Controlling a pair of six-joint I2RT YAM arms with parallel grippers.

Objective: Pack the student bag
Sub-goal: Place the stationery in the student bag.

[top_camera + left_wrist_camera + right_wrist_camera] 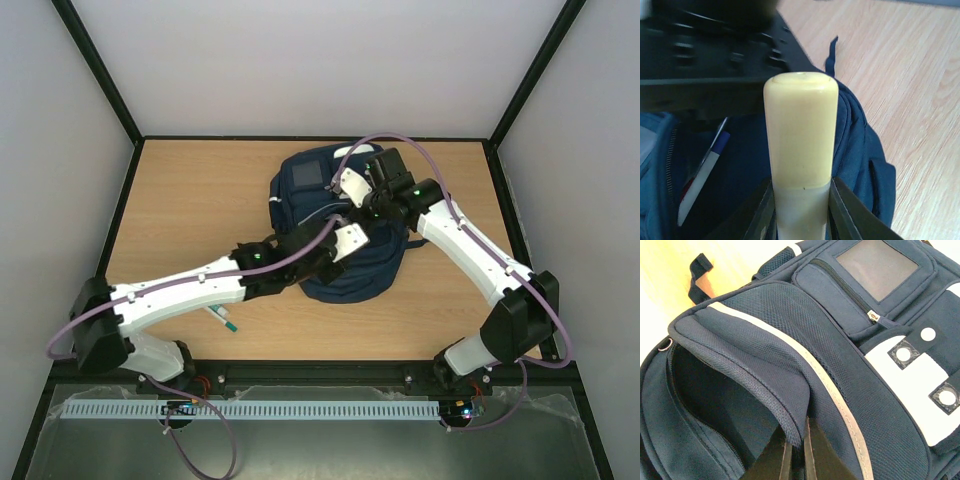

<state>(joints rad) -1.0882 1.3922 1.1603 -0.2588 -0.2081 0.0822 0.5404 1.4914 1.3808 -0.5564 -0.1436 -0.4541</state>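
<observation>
The student bag (345, 278) is a navy backpack with white stripes, lying in the middle of the table. My right gripper (799, 440) is shut on the edge of the bag's mesh flap (765, 355) and holds it lifted, so the dark main compartment (715, 390) gapes. My left gripper (801, 200) is shut on a thick white tube with a yellow cap (801, 135), which points toward the bag's opening. In the top view the left gripper (350, 238) hovers over the bag, just in front of the right gripper (352, 185). A white pen with a blue cap (702, 175) lies inside the bag.
Another pen (222, 320) lies on the wooden table (190, 200) beside the left arm, near the front edge. Black frame posts and grey walls enclose the table. The right arm's dark body (710, 55) hangs close above the bag's opening.
</observation>
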